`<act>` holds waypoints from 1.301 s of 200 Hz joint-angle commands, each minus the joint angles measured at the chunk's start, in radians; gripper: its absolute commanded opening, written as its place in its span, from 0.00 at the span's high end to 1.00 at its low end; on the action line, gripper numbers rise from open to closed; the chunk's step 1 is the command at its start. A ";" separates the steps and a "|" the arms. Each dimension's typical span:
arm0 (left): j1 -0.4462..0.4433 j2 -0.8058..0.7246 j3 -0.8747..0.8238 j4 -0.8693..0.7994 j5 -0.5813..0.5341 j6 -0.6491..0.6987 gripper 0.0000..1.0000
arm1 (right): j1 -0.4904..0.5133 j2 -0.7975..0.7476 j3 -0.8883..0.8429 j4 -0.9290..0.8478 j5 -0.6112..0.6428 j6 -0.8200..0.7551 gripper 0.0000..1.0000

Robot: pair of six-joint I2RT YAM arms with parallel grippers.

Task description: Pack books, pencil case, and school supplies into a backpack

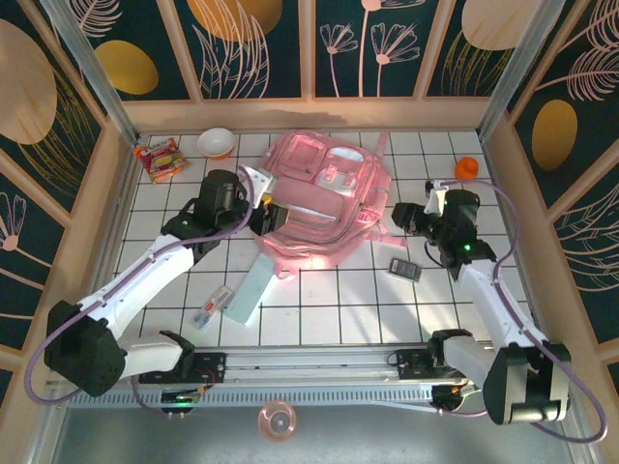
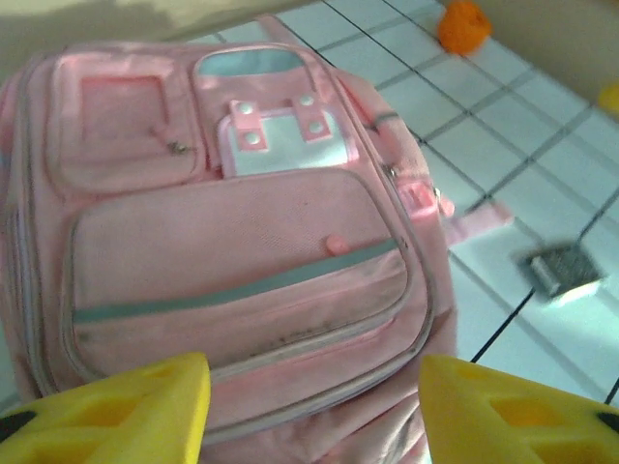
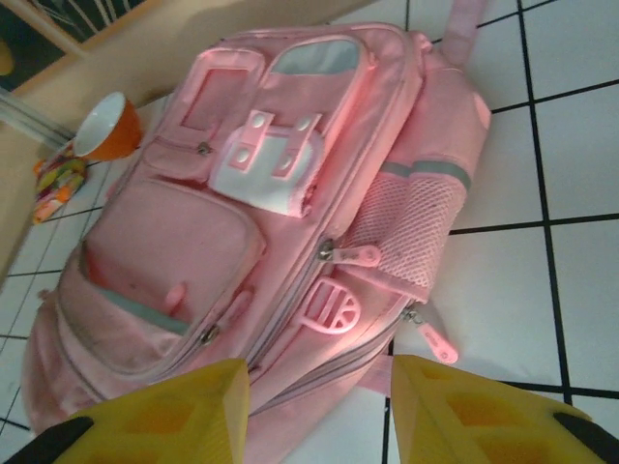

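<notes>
Saw left gripper (image 2: 314, 411) and right gripper (image 3: 319, 406) parted and empty, flanking the backpack (image 1: 324, 193) at mid-table from opposite sides, with the pencil case (image 1: 251, 290) just beside its near edge, long axis running toward it, closer to the left arm.

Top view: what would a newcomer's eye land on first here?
The big pink backpack lies flat in the middle of the tiled table. The left gripper and right gripper sit on either side of it, both open and empty. A mint pencil case and a grey calculator lie on the tiles nearer the arms, not yet packed.
</notes>
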 commanded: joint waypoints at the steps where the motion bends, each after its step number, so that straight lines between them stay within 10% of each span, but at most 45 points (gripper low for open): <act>1: 0.002 0.082 0.086 -0.136 0.113 0.578 0.42 | 0.002 -0.072 -0.045 0.080 -0.067 0.028 0.58; 61: -0.027 0.385 0.302 -0.330 0.088 0.995 0.33 | 0.008 -0.214 -0.144 0.149 -0.153 0.016 0.57; 228: -0.099 0.616 0.293 -0.009 0.016 1.018 0.22 | 0.011 -0.244 -0.162 0.118 -0.158 -0.015 0.57; 243: -0.100 0.629 0.302 -0.021 0.010 1.018 0.30 | 0.011 -0.238 -0.160 0.114 -0.157 -0.034 0.57; 260: -0.099 0.616 0.319 -0.026 0.027 0.975 0.62 | 0.009 -0.217 -0.140 0.072 -0.133 -0.149 0.54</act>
